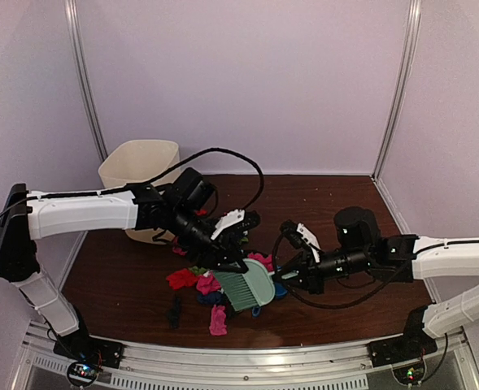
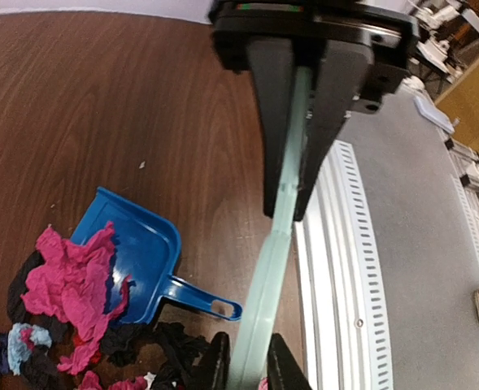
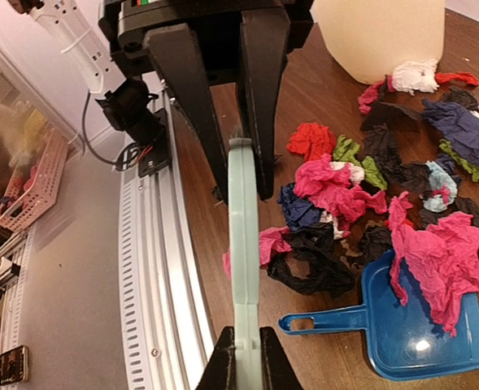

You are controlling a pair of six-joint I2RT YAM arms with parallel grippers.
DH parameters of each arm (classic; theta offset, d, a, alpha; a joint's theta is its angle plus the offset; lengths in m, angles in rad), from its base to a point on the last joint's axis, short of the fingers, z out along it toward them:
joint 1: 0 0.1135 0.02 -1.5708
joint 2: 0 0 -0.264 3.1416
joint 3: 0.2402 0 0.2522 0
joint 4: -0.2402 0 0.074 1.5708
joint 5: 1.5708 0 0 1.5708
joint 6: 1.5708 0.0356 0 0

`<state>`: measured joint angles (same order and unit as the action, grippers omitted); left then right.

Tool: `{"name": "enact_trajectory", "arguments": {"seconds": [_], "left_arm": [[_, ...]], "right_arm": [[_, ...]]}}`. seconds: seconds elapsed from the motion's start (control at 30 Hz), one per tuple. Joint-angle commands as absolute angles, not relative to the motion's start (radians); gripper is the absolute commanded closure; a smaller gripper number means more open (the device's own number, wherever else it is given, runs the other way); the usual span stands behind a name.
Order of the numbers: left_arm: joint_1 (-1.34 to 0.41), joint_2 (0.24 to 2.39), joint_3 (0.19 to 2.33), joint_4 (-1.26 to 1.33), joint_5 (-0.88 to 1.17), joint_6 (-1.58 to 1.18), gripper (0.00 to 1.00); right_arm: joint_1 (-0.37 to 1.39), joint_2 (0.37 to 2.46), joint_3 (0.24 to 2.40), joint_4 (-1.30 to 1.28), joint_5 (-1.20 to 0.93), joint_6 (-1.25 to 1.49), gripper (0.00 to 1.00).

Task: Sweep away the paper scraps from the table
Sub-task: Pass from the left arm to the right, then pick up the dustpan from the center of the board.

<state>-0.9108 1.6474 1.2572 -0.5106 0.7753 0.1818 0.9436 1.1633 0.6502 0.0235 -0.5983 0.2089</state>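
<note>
Two grippers, one pale green hand brush (image 2: 259, 309): left gripper (image 2: 286, 213) has fingers on its head, right gripper (image 3: 243, 166) has fingers clenched on its handle, right by the paper scraps (image 3: 337, 191) and blue dustpan (image 3: 402, 333).

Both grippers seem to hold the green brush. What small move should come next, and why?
Probably the left gripper lets go of the brush and backs away. Both grippers are on it, so neither can sweep; the right gripper holds one end, and paper scraps lie beside the blue dustpan on the table.
</note>
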Motion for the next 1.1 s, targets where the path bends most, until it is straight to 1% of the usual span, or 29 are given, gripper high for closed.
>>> {"name": "enact_trajectory", "arguments": {"seconds": [0.0,0.03,0.17,0.2,0.27,0.33,0.47,0.53,0.67,0.73,0.8,0.87,1.07], "left_arm": [[-0.905,1.597,1.286,-0.422,0.55,0.037,0.77],[-0.904,1.587,1.285,-0.413,0.491,0.008,0.73],[-0.902,1.535,1.255,-0.376,0.229,-0.124,0.44],[-0.903,1.515,1.236,-0.352,0.184,-0.144,0.35],[-0.903,1.464,1.186,-0.293,0.099,-0.188,0.04],[-0.904,1.426,1.132,-0.241,0.043,-0.219,0.02],[-0.908,1.363,1.025,-0.153,-0.027,-0.295,0.02],[-0.944,1.349,0.998,-0.148,-0.043,-0.308,0.09],[-1.064,1.37,0.989,-0.201,-0.184,-0.363,0.2],[-1.102,1.398,0.986,-0.219,-0.186,-0.405,0.27],[-1.139,1.431,0.985,-0.226,-0.171,-0.439,0.32],[-1.194,1.468,0.99,-0.232,-0.183,-0.463,0.34],[-1.299,1.579,1.018,-0.236,-0.177,-0.541,0.34]], "right_arm": [[0.936,1.091,0.657,0.02,-0.374,0.275,1.0],[0.934,1.074,0.654,0.011,-0.326,0.287,1.0],[0.919,1.004,0.644,-0.01,-0.214,0.313,1.0],[0.914,0.992,0.643,-0.022,-0.191,0.32,1.0],[0.906,0.964,0.642,-0.043,-0.135,0.331,1.0],[0.896,0.944,0.639,-0.06,-0.072,0.345,1.0],[0.88,0.914,0.642,-0.106,0.123,0.39,1.0],[0.872,0.895,0.637,-0.121,0.216,0.408,1.0],[0.865,0.868,0.63,-0.131,0.305,0.428,1.0],[0.862,0.865,0.629,-0.142,0.341,0.436,1.0],[0.861,0.862,0.626,-0.153,0.384,0.451,1.0],[0.861,0.851,0.617,-0.16,0.412,0.462,1.0],[0.855,0.809,0.587,-0.166,0.449,0.481,1.0]]}}
